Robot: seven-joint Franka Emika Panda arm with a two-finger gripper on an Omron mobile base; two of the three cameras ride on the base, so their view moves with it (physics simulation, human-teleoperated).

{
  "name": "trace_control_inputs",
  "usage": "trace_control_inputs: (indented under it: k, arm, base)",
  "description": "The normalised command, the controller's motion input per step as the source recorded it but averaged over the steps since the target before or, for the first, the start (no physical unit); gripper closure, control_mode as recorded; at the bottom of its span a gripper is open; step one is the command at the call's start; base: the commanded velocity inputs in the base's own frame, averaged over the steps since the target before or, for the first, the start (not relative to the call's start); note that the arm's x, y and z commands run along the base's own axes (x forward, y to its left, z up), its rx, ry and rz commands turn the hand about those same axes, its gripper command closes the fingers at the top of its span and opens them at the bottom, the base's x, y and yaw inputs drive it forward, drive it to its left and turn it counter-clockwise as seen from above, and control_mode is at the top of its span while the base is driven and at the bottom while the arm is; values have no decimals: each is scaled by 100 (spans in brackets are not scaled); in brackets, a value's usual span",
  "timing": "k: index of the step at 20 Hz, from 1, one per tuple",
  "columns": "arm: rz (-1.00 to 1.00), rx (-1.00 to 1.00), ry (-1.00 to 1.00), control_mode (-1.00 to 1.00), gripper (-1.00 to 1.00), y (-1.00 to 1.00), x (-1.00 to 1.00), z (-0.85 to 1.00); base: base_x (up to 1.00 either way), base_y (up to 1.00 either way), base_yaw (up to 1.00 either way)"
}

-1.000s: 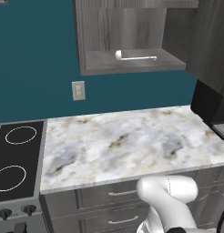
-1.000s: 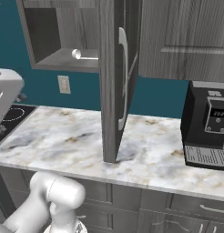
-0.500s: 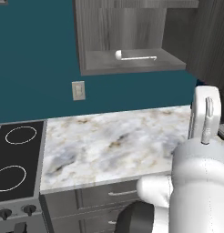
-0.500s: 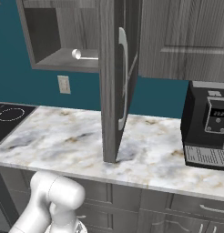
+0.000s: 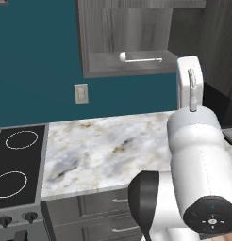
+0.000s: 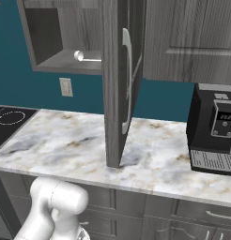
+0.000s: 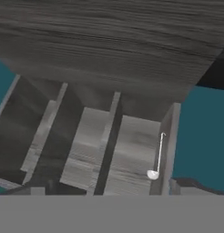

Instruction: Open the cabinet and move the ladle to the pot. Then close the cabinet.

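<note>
At the far left of the left base view, 1 stove (image 5: 16, 179) is showing 2 burner rings and 2 knobs, and it is sitting against the marble worktop (image 5: 108, 150). 1 wall outlet (image 5: 81, 93) is hanging on the teal wall above. 1 cabinet (image 6: 61, 42) is standing open, its door (image 6: 118, 93) swinging out over the worktop with 1 long silver handle (image 6: 128, 79) on it. 1 ladle (image 5: 139, 59) is lying on the cabinet's bottom shelf, bowl to the left, handle pointing right. At the right of the right base view, 1 black coffee machine (image 6: 215, 129) is sitting on the worktop. The arm is rising at the right of the left base view, its hand aiming up at the cabinet. The tool is released, jaws standing wide apart and holding nothing.
</note>
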Motion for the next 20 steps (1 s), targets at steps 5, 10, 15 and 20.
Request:
trace_control_inputs:
  k: [5,10,15,20]
  arm:
    - [15,11,10,-100,-100,-38,91,-3]
    - [11,13,6,-100,-100,-12,78,-7]
    - [0,-3,11,-100,-100,-1,41,0]
    - [0,-8,9,-100,-100,-26,17,0]
  base:
    - [0,0,0]
    - [0,0,0]
    - [0,0,0]
    - [0,0,0]
